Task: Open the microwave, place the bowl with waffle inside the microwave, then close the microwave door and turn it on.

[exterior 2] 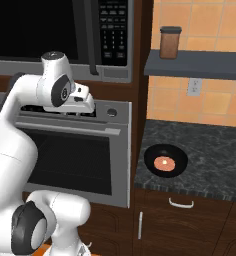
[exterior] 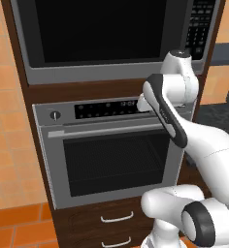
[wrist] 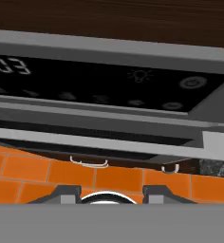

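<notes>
The microwave (exterior: 111, 73) is built in high, above the oven. Its black-glass microwave door (exterior: 97, 29) is shut, and the keypad panel (exterior: 201, 26) stands to the door's right. On the dark counter to the right rests the bowl with waffle (exterior 2: 165, 161), a black bowl with an orange-brown waffle in it. My gripper (exterior 2: 79, 111) hangs in front of the oven's control panel, below the microwave and well left of the bowl. In the hand view its fingertips (wrist: 66, 192) stand apart, and the gripper (wrist: 111, 193) is open with nothing between them.
The steel oven (exterior: 111, 164) with a bar handle (exterior: 102, 130) sits under the microwave, with drawers (exterior: 116, 218) below it. A brown jar (exterior 2: 170, 42) stands on a shelf above the speckled counter (exterior 2: 210, 150). The floor is orange tile.
</notes>
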